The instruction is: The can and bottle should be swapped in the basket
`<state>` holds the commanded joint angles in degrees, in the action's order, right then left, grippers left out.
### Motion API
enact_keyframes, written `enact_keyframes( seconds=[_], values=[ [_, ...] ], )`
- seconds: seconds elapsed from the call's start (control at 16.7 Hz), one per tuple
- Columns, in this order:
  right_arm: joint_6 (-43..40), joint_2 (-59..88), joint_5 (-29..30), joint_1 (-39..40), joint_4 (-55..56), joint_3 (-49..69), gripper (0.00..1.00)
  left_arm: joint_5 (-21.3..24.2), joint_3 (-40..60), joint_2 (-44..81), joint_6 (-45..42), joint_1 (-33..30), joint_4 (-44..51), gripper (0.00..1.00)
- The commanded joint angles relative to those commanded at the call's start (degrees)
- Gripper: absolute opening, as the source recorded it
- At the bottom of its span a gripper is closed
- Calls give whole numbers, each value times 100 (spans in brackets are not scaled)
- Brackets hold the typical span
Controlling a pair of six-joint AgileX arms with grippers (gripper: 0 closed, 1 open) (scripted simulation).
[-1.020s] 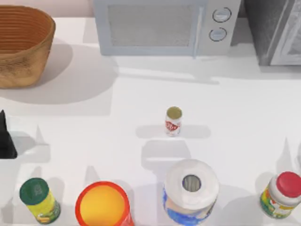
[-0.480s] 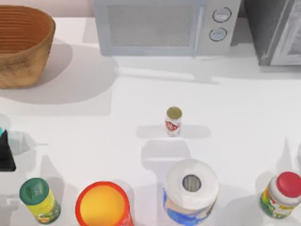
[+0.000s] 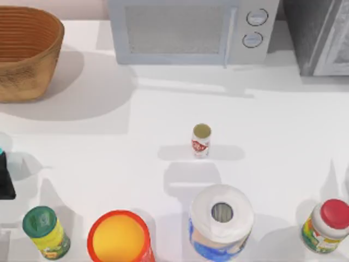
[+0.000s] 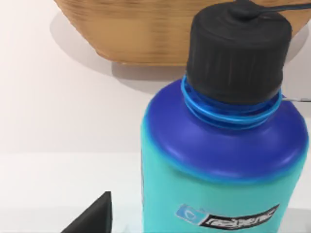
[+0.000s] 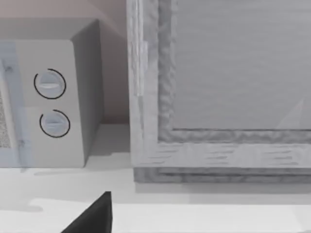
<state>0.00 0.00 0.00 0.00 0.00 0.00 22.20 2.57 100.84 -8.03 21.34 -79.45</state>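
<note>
Left gripper [image 3: 5, 180] at the table's left edge (grip unclear) by the bottle [image 4: 223, 160]

Microwave [image 3: 188, 30] at the back; along the front: green-lidded jar [image 3: 46, 231], orange cup [image 3: 119, 238], paper roll [image 3: 221, 220], red-capped bottle [image 3: 325, 225].

The basket [image 3: 24, 52] stands at the tabletop's [image 3: 272, 120] far left corner, with the microwave [image 3: 191, 30] along the far edge to its right. The can [image 3: 201, 140] stands alone near the middle. Along the near edge, left to right, stand a jar [image 3: 46, 232], a cup [image 3: 119, 238], a paper roll [image 3: 221, 221] and a capped bottle [image 3: 326, 225]; the bottle [image 4: 223, 160] sits at the left edge, nearer than the basket.
</note>
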Motion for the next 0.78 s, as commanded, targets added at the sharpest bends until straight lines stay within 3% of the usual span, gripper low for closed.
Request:
enact_keyframes(
  seconds=[0.18,0.54,0.78],
  values=[
    [0,0,0,0,0,0,100,-91,14,-16,33,-110,23,100],
    [0,0,0,0,0,0,100,-686,717,578,249,-746,24,100],
    [0,0,0,0,0,0,100,-616,1166,1186,224,-672,-111,100]
  ],
)
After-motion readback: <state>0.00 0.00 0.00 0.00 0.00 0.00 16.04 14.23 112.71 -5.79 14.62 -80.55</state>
